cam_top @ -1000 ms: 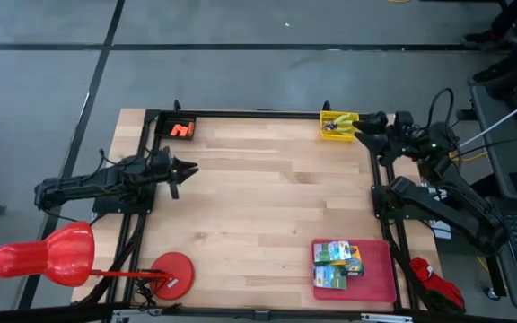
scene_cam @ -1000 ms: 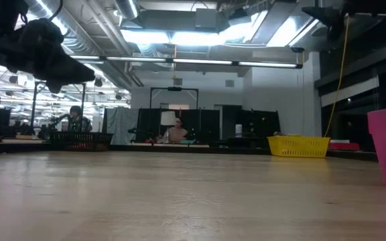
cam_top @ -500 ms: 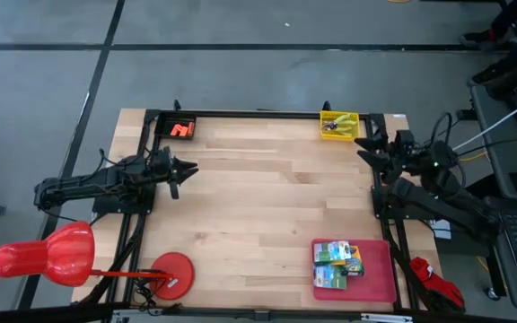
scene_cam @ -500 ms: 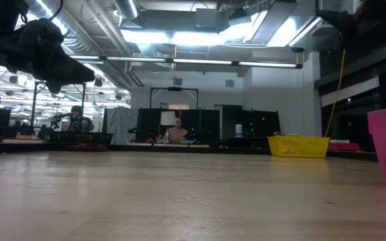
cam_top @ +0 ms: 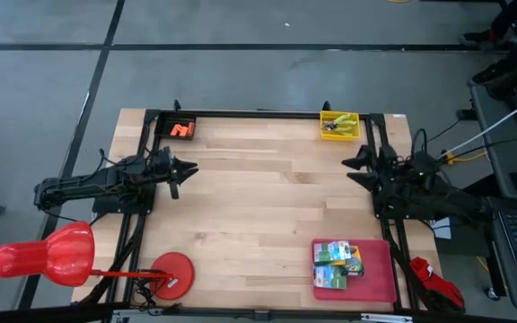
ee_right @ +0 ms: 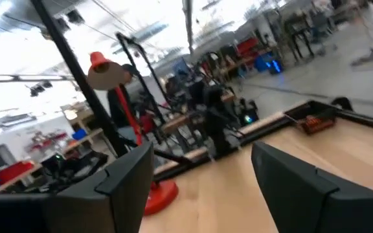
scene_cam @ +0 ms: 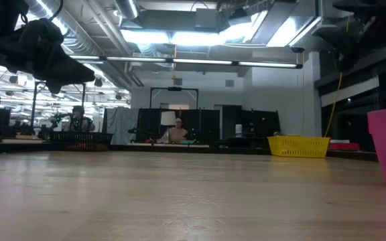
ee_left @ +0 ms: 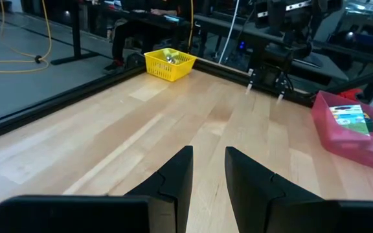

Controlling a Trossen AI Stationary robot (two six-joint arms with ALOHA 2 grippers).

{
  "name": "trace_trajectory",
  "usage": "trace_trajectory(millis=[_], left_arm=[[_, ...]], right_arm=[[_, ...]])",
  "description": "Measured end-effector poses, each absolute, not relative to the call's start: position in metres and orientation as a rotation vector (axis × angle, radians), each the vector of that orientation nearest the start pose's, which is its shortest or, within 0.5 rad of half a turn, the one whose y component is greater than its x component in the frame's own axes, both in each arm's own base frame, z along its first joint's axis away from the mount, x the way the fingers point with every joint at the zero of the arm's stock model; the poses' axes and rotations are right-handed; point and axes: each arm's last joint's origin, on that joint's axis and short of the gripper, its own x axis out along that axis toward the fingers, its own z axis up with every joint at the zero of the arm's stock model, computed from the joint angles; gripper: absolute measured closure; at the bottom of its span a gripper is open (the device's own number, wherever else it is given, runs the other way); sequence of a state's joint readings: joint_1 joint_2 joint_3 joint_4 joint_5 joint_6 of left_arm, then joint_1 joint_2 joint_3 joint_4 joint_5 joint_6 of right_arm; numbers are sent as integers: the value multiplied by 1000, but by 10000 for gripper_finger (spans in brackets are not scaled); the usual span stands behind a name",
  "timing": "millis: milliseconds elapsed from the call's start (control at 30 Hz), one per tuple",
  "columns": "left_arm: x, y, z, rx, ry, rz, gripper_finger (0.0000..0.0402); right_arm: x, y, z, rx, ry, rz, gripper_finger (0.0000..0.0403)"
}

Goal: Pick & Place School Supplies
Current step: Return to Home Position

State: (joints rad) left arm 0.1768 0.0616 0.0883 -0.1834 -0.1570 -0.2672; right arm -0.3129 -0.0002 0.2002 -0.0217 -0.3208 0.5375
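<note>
Right hand (cam_top: 352, 169) apart, withdrawn from yellow basket (cam_top: 339, 125) | left hand (cam_top: 185, 170) apart, unmoved, left edge

The wooden table (cam_top: 258, 206) carries a yellow mesh basket (cam_top: 340, 115) at its far right corner and a small black bin (cam_top: 170, 126) at its far left. A flat red tray (cam_top: 380, 269) lies near right; a red desk lamp (cam_top: 48, 253) stands near left.

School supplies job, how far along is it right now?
Looks done: small supplies lie in the yellow basket, orange stubs in the dark tray, crayon boxes in the red tray, none loose on the table. In hand: nothing; the left gripper and right gripper are open and empty, each at its own side. Left: probably only parking the arms.
</note>
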Motion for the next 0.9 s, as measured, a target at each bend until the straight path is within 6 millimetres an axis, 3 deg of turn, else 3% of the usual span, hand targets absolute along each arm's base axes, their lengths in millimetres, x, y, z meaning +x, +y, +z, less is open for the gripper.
trace_trajectory(millis=[167,533,900], left_arm=[[93,21,171,-266,112,353,315],[93,21,171,-266,112,354,315],[93,21,171,-266,112,354,315]], right_arm=[[88,-13,204,483,-165,103,140],[96,-3,175,455,-48,141,140],[98,-1,169,380,-14,40,140]])
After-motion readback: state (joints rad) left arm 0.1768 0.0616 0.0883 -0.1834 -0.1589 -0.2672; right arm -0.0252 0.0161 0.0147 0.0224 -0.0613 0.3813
